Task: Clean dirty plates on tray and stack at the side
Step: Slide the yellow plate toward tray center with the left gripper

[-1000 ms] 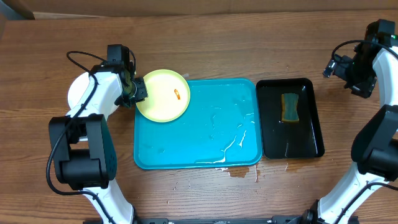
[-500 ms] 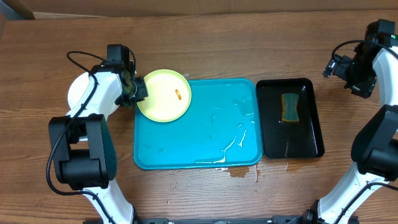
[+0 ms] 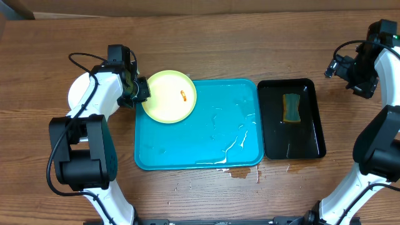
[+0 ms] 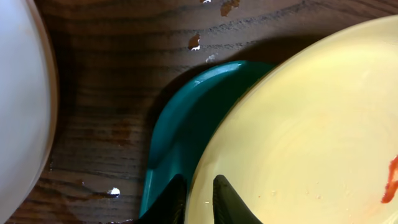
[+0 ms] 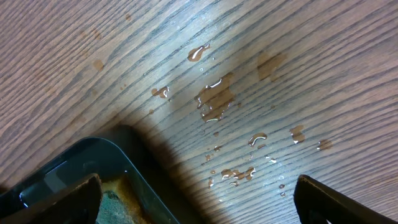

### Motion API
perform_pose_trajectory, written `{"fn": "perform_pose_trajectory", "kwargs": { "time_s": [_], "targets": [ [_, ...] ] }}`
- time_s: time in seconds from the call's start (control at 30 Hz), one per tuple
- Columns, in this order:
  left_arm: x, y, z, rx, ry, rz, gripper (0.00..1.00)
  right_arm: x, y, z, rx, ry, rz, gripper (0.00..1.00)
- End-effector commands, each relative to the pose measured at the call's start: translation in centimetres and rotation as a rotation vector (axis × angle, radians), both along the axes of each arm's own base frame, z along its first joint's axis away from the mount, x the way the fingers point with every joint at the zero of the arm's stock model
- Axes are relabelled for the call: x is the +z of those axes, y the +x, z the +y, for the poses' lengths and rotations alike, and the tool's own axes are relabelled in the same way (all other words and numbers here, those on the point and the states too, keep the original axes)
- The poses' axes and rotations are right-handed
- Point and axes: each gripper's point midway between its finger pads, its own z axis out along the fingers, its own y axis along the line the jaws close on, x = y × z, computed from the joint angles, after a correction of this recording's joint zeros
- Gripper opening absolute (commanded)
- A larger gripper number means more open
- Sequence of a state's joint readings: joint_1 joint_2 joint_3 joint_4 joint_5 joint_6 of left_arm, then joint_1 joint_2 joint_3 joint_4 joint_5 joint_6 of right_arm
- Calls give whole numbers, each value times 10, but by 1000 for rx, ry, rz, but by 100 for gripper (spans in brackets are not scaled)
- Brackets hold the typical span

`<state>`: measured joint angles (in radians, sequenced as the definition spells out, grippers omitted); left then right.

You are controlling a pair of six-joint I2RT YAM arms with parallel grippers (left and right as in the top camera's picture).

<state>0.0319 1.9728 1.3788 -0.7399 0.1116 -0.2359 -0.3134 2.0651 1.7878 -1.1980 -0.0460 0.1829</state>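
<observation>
Gripping the yellow-green plate (image 3: 169, 97) at its rim, our left end effector (image 3: 139, 90) holds it over the tray (image 3: 187, 150) at its back-left corner; we see our right end effector (image 5: 199, 199) spread wide, empty, above the table (image 5: 249, 62).

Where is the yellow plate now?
Overhead, the plate overlaps the blue tray at its top-left corner, left rim pinched by the left gripper.

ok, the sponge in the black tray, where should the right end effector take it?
Pinch the sponge across its two long sides, coming straight down from above. It lies flat in the black tray, long axis pointing away from the robot, with bare tray floor on either side for the fingers. The right end effector is open.
</observation>
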Motion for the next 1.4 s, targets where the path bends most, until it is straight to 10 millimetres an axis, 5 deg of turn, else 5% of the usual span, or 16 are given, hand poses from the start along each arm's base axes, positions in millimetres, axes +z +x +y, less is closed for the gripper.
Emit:
{"fn": "perform_pose_trajectory", "kwargs": {
  "time_s": [0.0, 0.4, 0.7, 0.87, 1.13, 1.37],
  "targets": [
    [9, -4, -11, -19, -21, -10, 17, 15, 3, -2, -5, -13, -39, 100],
    [6, -25, -66, -152, -37, 58, 4, 15, 3, -2, -5, -13, -39, 100],
    [3, -50, -105, -258, -28, 123, 5, 15, 3, -2, -5, -13, -39, 100],
    [3, -56, -117, -285, -25, 131, 17, 15, 3, -2, -5, -13, -39, 100],
    [4, -43, -115, -272, 17, 79, 60, 15, 3, -2, -5, -13, -39, 100],
    [3, -36, -112, -260, 39, 47, 62, 15, 3, -2, -5, -13, -39, 100]
  ]
}}
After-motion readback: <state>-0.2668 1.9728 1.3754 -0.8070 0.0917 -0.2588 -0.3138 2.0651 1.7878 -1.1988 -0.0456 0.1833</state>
